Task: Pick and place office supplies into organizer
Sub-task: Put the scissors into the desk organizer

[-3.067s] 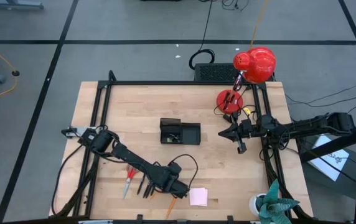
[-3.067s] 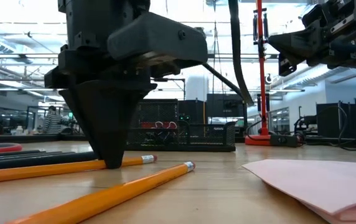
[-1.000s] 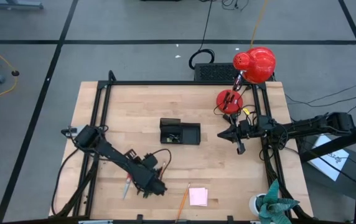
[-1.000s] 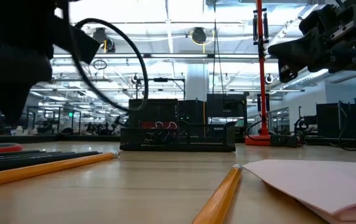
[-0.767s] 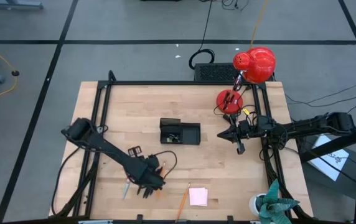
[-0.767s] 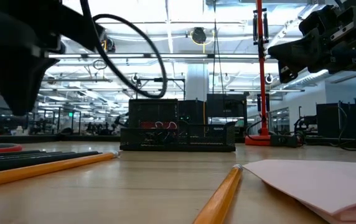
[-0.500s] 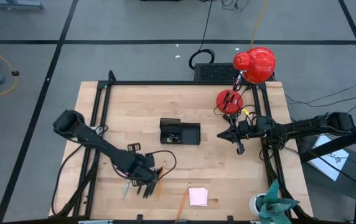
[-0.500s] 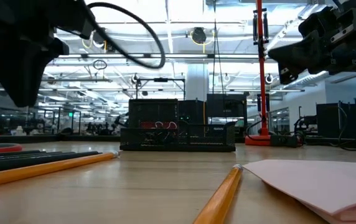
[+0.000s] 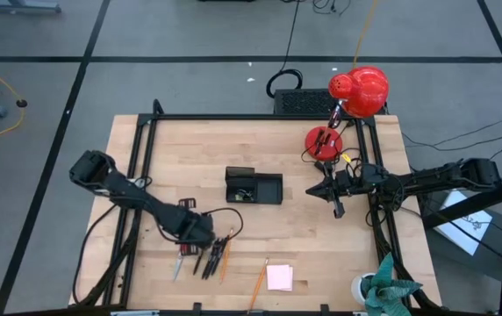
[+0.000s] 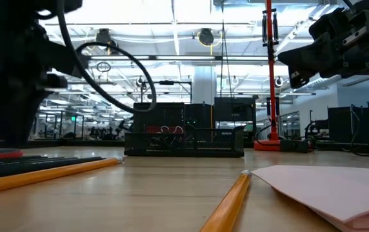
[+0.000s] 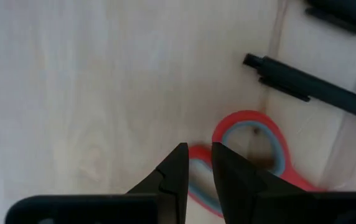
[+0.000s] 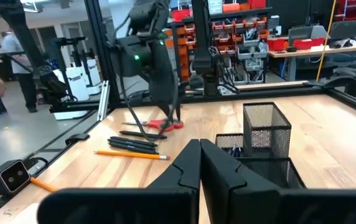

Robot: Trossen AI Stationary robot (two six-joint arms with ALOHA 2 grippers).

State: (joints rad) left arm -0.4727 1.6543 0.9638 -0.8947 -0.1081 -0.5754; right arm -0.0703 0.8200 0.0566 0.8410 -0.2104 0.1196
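Note:
Red-handled scissors lie near the table's front left, beside black pens and an orange pencil. A second pencil and the pink sticky pad lie further right. The black organizer stands mid-table. My left gripper points down just over the scissors' handle end, its fingers a narrow gap apart. One red handle loop shows beside them, with a pen beyond. My right gripper waits shut and level at the table's right side. My left gripper stands from above, pointing down, over the scissors' second red handle loop, which runs under its fingertips. I cannot tell whether the fingers touch it. The scissors lie flat on the table.
A red lamp with its round base stands at the far right corner. A green plant-like thing is at the near right corner. Black frame rails run along the table's left and right sides.
My left gripper has gone from beside the pens toward the far and left edges, rising a little and rolling about its own axis, until it stands over the scissors' handles. The scissors and pens have stayed where they lay; the pencils have shifted.

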